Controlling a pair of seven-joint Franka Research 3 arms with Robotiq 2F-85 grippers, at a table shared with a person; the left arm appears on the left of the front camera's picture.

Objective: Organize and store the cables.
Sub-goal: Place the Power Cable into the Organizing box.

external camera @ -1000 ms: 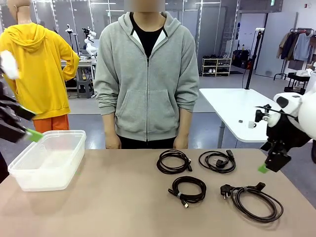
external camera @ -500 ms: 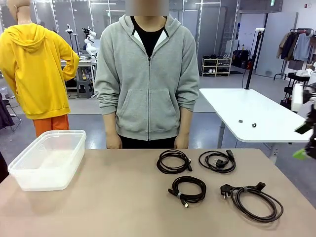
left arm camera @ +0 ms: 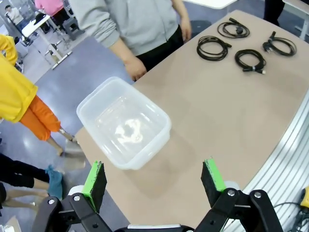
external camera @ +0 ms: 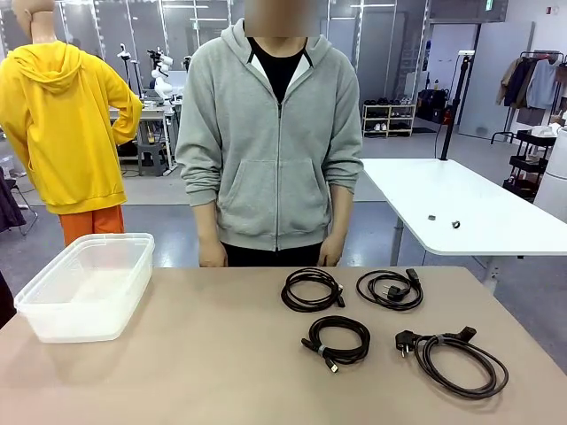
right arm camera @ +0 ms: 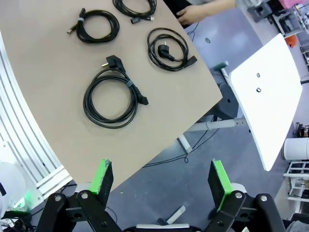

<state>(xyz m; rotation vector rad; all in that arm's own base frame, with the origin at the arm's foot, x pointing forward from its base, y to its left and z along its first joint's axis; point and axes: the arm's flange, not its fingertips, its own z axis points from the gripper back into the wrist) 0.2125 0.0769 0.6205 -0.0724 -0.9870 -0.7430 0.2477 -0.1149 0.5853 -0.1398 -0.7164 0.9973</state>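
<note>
Several coiled black cables lie on the tan table (external camera: 204,354): a back-left coil (external camera: 312,289), a back-right coil (external camera: 390,289), a middle coil (external camera: 337,341) and a larger loose coil (external camera: 456,354) at the front right. My left gripper (left arm camera: 153,177) hangs open, high above the table's left end, with the cables (left arm camera: 212,47) far off. My right gripper (right arm camera: 160,178) is open too, high beyond the table's right edge. Both hold nothing.
A clear plastic container (external camera: 89,243) (left arm camera: 145,104) stands at the table's left end, below my left gripper. A person in a grey hoodie (external camera: 275,150) stands at the far edge, hands hanging. A white table (external camera: 443,208) stands off to the right, across a gap.
Both arms have pulled out of the front view: the left gripper left the left edge above the container, and the right gripper rose away at the right edge. Cables and container stayed put.
</note>
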